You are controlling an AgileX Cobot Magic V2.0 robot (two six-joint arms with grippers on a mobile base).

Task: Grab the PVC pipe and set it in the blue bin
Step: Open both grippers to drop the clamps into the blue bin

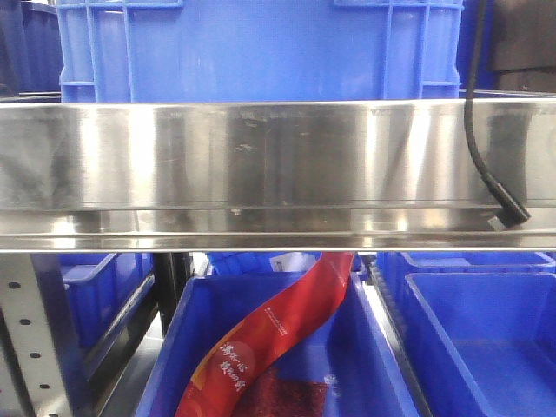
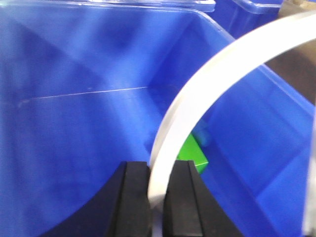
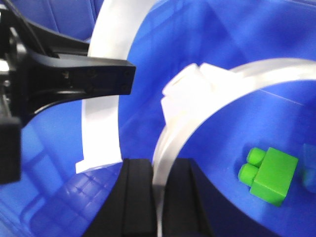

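In the left wrist view my left gripper (image 2: 158, 170) is shut on the end of a white curved PVC pipe (image 2: 207, 79), which arcs up to the right over the inside of a blue bin (image 2: 74, 123). In the right wrist view my right gripper (image 3: 159, 168) is shut on a translucent white pipe (image 3: 237, 79) with a joint piece, held over the blue bin (image 3: 207, 29). The left gripper's finger (image 3: 98, 74) crosses another white pipe length at upper left. I cannot tell whether both lengths are one pipe. Neither gripper shows in the front view.
A green toy block (image 3: 271, 175) lies on the bin floor and also shows in the left wrist view (image 2: 193, 153). The front view shows a steel shelf (image 1: 278, 165), a blue bin (image 1: 261, 52) on top, lower bins (image 1: 486, 330), a red packet (image 1: 278, 330) and a black cable (image 1: 486, 156).
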